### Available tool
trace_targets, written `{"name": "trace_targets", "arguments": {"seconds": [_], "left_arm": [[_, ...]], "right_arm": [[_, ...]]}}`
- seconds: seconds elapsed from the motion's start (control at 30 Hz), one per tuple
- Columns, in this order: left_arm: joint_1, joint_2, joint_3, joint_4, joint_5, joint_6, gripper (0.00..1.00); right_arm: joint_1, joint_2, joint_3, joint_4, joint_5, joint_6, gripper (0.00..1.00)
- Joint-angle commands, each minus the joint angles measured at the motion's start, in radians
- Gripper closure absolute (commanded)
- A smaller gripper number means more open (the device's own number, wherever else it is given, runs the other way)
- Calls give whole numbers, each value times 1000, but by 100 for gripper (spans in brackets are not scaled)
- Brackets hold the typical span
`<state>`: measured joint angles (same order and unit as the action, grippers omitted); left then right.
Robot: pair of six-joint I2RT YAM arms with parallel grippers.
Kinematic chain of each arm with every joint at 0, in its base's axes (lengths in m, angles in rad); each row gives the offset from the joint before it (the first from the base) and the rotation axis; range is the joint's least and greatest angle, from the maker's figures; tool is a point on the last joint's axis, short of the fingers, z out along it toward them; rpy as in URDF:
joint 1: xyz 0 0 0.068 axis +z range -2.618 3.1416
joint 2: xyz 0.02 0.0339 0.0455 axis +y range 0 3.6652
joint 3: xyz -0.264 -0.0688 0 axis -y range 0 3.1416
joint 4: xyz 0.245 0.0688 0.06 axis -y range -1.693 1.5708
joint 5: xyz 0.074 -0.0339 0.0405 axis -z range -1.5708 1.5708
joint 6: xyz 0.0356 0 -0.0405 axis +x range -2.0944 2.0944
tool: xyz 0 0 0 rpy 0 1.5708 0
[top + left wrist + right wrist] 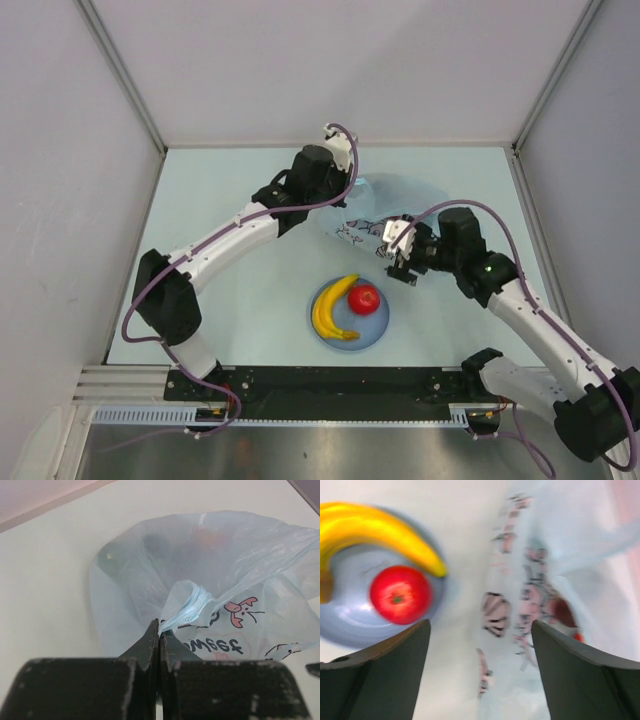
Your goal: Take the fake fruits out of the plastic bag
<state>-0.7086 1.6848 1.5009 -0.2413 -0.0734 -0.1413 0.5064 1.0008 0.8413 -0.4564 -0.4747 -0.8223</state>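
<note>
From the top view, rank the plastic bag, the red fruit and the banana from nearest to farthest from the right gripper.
1. plastic bag, right beside the right gripper, on its far side.
2. red fruit, on the right of the plate.
3. banana, on the plate's left.

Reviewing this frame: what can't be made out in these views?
Fruits inside the plastic bag: left wrist view, only dim shapes through the film; number and kind unclear.
Bag's print: right wrist view, motion blur.
Bag's opening: top view, small, partly under the left arm and right hand.
</note>
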Motion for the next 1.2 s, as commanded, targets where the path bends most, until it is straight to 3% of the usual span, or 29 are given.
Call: {"name": "trace_targets", "arguments": {"seconds": [0.0,0.17,0.27,0.4,0.43,0.57,0.83,0.97,1.17], "left_arm": [[0,-27,5,25,12,-15,100],[0,-34,16,14,35,-29,100],[0,-39,36,2,43,-27,100],[-2,-63,51,0,31,-32,100],[0,-72,55,3,26,-37,100],[3,-100,64,-1,24,-44,100],[3,-85,76,-4,66,-40,100],[3,-82,64,-4,121,-37,100],[1,-68,53,-6,135,-29,100]], "right_arm": [[-106,38,25,155,56,103,28],[-181,218,59,283,131,199,59],[-200,298,70,341,179,221,74],[-201,473,105,418,260,265,77],[-204,505,122,444,293,288,76],[-216,631,231,498,398,422,49],[-241,788,350,535,420,555,21],[-236,854,390,547,430,583,14],[-241,982,484,550,438,598,11]]}}
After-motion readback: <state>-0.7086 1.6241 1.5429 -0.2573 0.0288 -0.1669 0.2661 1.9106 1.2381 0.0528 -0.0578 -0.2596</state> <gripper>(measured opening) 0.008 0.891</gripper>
